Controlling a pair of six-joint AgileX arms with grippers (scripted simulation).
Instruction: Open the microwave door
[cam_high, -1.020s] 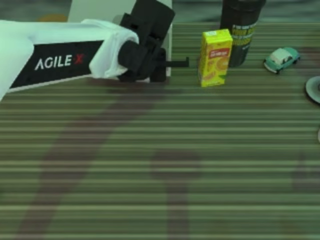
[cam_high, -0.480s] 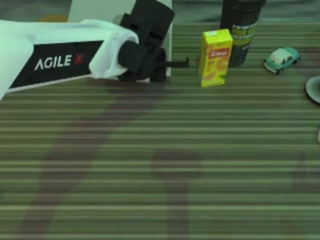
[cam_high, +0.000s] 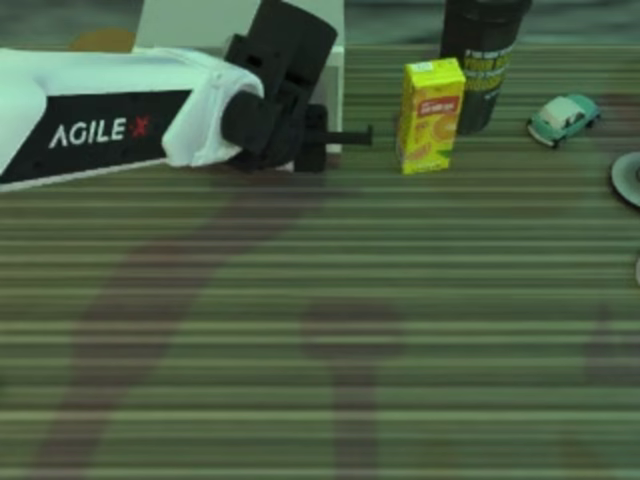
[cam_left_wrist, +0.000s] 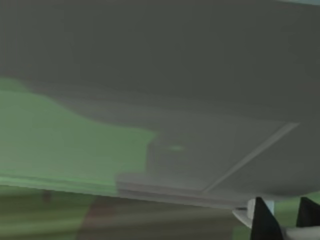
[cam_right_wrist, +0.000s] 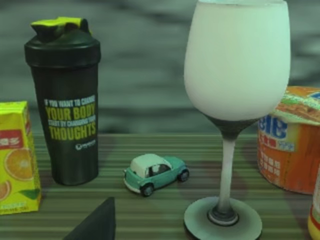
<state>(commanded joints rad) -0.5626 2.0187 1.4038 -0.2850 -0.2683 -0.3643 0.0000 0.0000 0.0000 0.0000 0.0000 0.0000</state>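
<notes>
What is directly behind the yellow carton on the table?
Behind the yellow carton stands a black shaker bottle, offset toward the table's right, with yellow lettering. The carton covers the bottle's lower left part. The left pincer works at the microwave, well left of both.

The microwave (cam_high: 240, 25) stood at the table's (cam_high: 320, 330) far edge, left of the carton (cam_high: 430, 115), shaker (cam_high: 483, 60) and toy car (cam_high: 563, 118).
</notes>
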